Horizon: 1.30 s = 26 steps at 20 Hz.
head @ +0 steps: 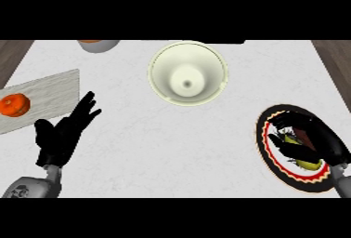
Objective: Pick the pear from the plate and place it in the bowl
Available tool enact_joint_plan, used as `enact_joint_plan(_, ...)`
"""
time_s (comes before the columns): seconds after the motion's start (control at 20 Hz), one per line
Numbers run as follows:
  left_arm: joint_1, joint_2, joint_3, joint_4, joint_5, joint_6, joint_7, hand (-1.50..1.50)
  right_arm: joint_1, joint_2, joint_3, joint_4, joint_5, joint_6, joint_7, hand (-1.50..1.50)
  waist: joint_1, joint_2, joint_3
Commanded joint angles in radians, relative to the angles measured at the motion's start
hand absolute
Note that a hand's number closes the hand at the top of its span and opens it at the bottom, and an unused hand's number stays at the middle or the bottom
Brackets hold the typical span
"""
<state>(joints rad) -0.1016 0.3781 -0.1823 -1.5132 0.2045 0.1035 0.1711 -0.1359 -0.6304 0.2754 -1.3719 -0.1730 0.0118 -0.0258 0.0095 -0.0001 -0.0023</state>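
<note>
At the far left you see a pale marbled rectangular board (41, 100) lying on the white speckled desk (178, 139), and a round orange fruit (14, 105) sits on its left part, close to the edge of the view. Behind the board, at the back edge of the desk, you see a grey round dish with something orange inside (97, 45), only partly in the view.

Just right of the board is the robot's black left hand (63, 132) on its grey forearm. The hand is open, its fingers are straight and point up and away, and it holds nothing. It shows at the lower left and rests there, apart from the other things.

In the middle, near the back, stands the cream round bowl (188, 73). It is well apart from both hands.

At the right you see the dark round plate with a red and cream zigzag rim (270, 155). The black right hand (305, 139) is over this plate, with its thumb and fingers apart above the yellow-green pear (308, 163). The hand hides most of the pear, so you see only a small part of it below the fingers. You cannot tell if the pear touches the plate or is lifted a little above it.
</note>
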Motion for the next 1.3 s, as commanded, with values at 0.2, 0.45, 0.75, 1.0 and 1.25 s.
enact_joint_plan(0.2,-0.110,0.039,0.100,0.030,0.082,-0.105,0.050,0.00,0.054,-0.028,-0.043,0.121,0.116,0.078,-0.406,-1.50,-0.011,0.001,0.003)
enact_joint_plan(0.45,-0.107,0.067,0.131,0.022,0.096,-0.135,0.072,0.00,0.015,-0.173,-0.050,-0.126,0.186,0.064,-0.106,-1.50,-0.018,-0.004,0.000)
enact_joint_plan(0.75,-0.120,0.025,0.088,-0.001,0.056,-0.097,0.101,0.00,-0.101,-0.297,0.022,-0.181,0.279,0.218,0.200,-1.50,0.000,-0.002,0.000)
enact_joint_plan(1.0,-0.107,0.043,0.110,-0.012,0.082,-0.144,0.094,0.00,-0.249,-0.256,0.120,-0.226,0.280,0.386,0.464,-1.50,0.021,0.001,0.000)
enact_joint_plan(1.25,-0.108,0.032,0.128,0.008,0.071,-0.151,0.085,0.00,-0.357,-0.184,0.159,-0.179,0.264,0.552,0.576,-1.50,0.010,0.002,0.001)
